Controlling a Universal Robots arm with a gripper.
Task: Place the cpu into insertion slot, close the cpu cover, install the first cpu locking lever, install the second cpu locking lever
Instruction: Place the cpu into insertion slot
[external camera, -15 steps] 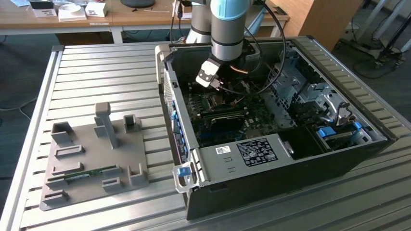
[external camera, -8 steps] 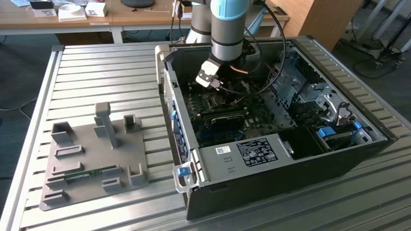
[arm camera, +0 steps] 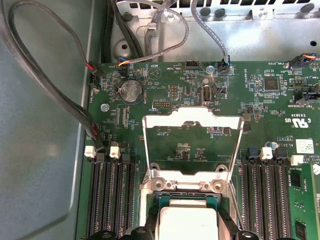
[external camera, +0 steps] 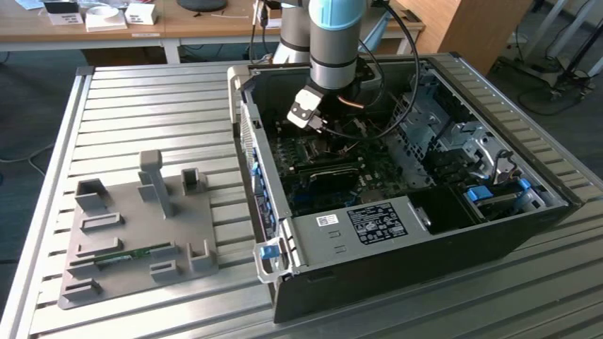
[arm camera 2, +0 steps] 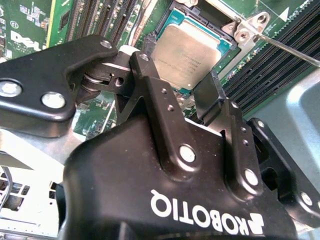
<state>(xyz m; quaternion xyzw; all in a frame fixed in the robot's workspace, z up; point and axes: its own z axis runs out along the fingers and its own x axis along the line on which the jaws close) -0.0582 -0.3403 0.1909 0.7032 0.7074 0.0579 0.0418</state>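
Cpu (arm camera 2: 192, 52) sits in the insertion slot (arm camera 2: 226, 46); my pincer (arm camera 2: 178, 70) straddles it, gripping or not I cannot tell. If crooked, it could jam.

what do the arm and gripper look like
The arm is a silver-grey tube with a light-blue joint cap and a black band, with black cables looping beside it. The gripper is matte black, with silver rivets and white lettering on its body.

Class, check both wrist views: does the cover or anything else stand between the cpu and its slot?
Nothing visible does. The cover is swung open, off the slot, and the cpu sits at its opening, the end effector right over it.
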